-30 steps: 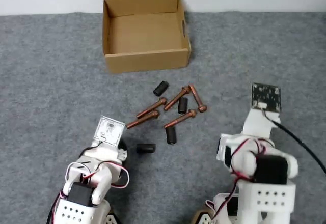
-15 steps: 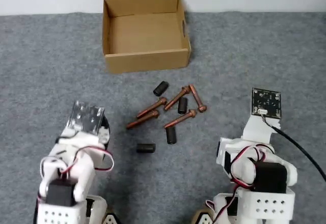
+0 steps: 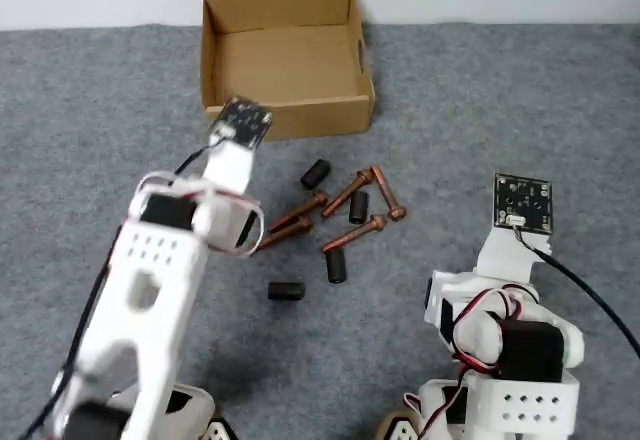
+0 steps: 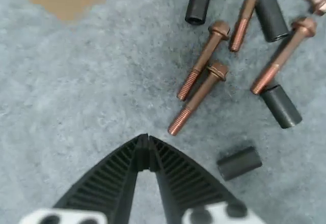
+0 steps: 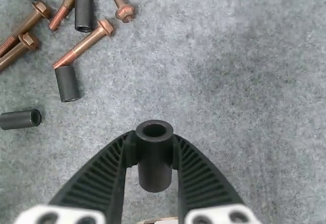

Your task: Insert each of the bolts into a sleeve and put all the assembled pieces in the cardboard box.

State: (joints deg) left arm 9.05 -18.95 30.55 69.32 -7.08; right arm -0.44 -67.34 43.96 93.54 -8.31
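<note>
While my left hand [image 4: 146, 145] is hovering closed and empty beside the bolts [image 4: 197, 99] lying in front of the cardboard box [image 3: 287, 118], I am planning to spread it wide and straddle one squarely; my right hand [image 5: 153, 141] is clamping a sleeve [image 5: 154, 169] upright, farther from the box, which is holding nothing.

Looks down from high over the cardboard box [image 3: 290, 120]. Peer close from both wrists, sharing bolts [image 4: 204, 61] near it (overhead too).
</note>
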